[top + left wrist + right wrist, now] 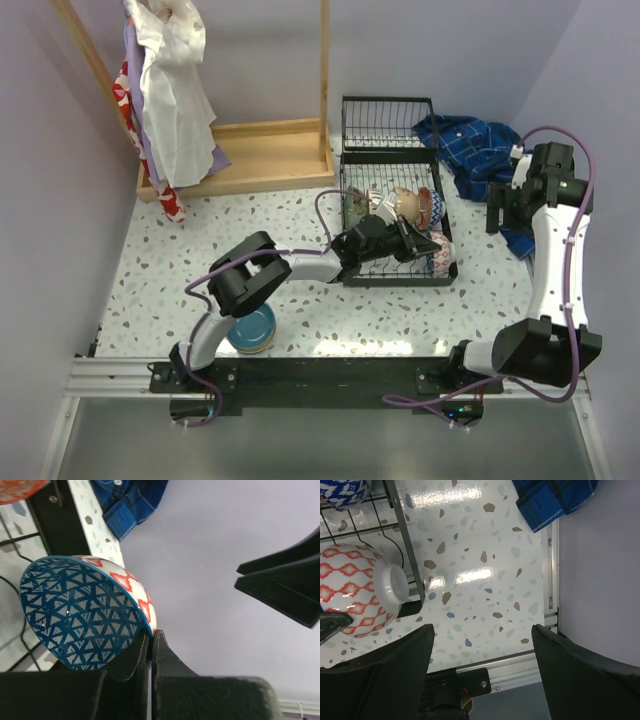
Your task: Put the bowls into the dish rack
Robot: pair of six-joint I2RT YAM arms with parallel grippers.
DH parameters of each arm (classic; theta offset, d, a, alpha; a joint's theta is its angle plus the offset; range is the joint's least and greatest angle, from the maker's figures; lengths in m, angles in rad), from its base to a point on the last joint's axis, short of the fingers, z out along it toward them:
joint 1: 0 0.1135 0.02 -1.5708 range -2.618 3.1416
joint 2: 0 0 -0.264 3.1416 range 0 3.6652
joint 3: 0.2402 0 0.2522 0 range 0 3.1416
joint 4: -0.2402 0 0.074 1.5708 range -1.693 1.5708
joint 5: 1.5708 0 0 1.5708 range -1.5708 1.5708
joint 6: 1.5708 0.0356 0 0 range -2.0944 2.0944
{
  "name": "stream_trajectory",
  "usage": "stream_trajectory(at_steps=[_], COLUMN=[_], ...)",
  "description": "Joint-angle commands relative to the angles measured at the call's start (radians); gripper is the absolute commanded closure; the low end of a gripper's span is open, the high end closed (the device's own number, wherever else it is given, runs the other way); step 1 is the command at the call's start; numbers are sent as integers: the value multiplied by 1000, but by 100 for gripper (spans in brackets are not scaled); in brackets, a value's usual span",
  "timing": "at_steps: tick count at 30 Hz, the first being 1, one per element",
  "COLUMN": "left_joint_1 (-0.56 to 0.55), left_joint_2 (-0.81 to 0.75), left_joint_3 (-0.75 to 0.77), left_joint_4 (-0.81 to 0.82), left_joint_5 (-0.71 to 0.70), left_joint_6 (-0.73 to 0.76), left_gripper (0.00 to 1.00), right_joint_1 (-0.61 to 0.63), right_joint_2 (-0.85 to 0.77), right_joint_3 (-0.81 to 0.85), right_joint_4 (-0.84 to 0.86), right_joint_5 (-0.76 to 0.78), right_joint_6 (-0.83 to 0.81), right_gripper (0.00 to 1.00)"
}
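My left gripper reaches into the black wire dish rack and is shut on the rim of a bowl that is red-orange patterned outside and blue-triangled inside. The bowl is tipped on its side at the rack's front right corner. It also shows in the right wrist view. In the left wrist view the gripper pinches the rim. A beige bowl, a striped bowl and a pale green bowl stand in the rack. A teal blue bowl sits on the table. My right gripper is open and empty, right of the rack.
A blue checked cloth lies at the back right, under my right arm. A wooden-framed clothes stand with hanging cloths stands at the back left. The rack's hinged end panel stands up behind it. Walls close in on both sides.
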Motion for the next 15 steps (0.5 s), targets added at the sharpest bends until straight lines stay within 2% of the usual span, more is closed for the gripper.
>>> stream_trajectory(at_steps=[1,15], left_joint_1=[2,9], left_joint_2=[10,94], left_joint_3=[56,98], left_joint_4=[81,91], left_joint_5=[-24,8], left_joint_6=[-26,-40], left_gripper=[100,100], right_joint_1=[-5,-4], right_joint_2=[-39,-69], right_joint_3=[-25,-80], right_joint_4=[5,4], right_joint_5=[-17,-15], right_joint_6=[25,29], right_gripper=[18,18])
